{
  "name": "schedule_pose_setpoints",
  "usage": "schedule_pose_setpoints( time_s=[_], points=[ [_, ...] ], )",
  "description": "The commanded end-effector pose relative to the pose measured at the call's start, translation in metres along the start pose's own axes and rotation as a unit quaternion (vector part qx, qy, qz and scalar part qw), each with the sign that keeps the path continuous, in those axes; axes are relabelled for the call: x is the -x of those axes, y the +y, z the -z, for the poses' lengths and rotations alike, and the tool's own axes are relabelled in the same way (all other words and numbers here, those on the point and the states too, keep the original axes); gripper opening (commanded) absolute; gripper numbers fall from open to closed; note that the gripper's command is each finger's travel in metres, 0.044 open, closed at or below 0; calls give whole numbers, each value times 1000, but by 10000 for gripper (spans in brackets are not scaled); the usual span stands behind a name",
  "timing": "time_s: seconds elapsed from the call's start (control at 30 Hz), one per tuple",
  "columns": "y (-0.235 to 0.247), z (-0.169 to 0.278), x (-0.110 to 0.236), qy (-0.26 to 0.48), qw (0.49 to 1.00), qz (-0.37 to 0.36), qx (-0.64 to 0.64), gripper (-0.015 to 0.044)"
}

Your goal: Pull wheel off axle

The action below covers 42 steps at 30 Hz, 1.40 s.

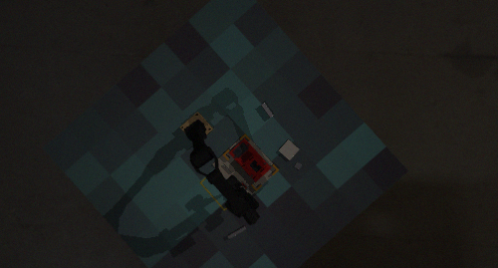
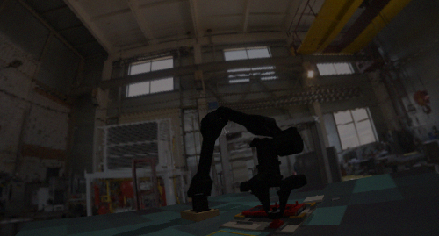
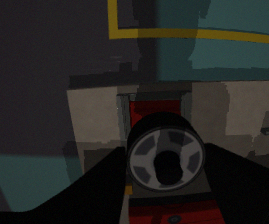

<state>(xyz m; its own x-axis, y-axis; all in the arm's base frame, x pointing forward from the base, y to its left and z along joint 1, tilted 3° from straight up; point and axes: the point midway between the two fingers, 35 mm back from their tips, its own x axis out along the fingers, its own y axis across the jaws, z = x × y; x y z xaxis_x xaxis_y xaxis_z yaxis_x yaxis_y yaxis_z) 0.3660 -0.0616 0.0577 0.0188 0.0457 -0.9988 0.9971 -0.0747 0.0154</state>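
Wrist view, black-rimmed wheel (image 3: 189,151) between the fingertips of the pincer (image 2: 276,214) (image 3: 163,152), pincer clamped on it.

"What does the room look like?" one asks.

"A dim, high hall," says the other. "Pale-framed windows (image 2: 150,66) glow at upper left, centre and right."

"And overhead?"

"A yellow beam (image 2: 335,17) slants across the upper right, and a small lamp (image 2: 310,74) shines below it."

"The walls?"

"The left wall (image 2: 26,116) looks patchy, with a white frame (image 2: 89,192) nearby at lower left."
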Motion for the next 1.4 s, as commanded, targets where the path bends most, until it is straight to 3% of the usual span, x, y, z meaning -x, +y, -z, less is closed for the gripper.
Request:
schedule_pose_setpoints(
  time_s=[0.0,1.37],
  points=[
    [-1,0,9,0,1000,-2,-1,0],
    [-1,0,22,-1,1000,-4,-1,0]
  ],
)
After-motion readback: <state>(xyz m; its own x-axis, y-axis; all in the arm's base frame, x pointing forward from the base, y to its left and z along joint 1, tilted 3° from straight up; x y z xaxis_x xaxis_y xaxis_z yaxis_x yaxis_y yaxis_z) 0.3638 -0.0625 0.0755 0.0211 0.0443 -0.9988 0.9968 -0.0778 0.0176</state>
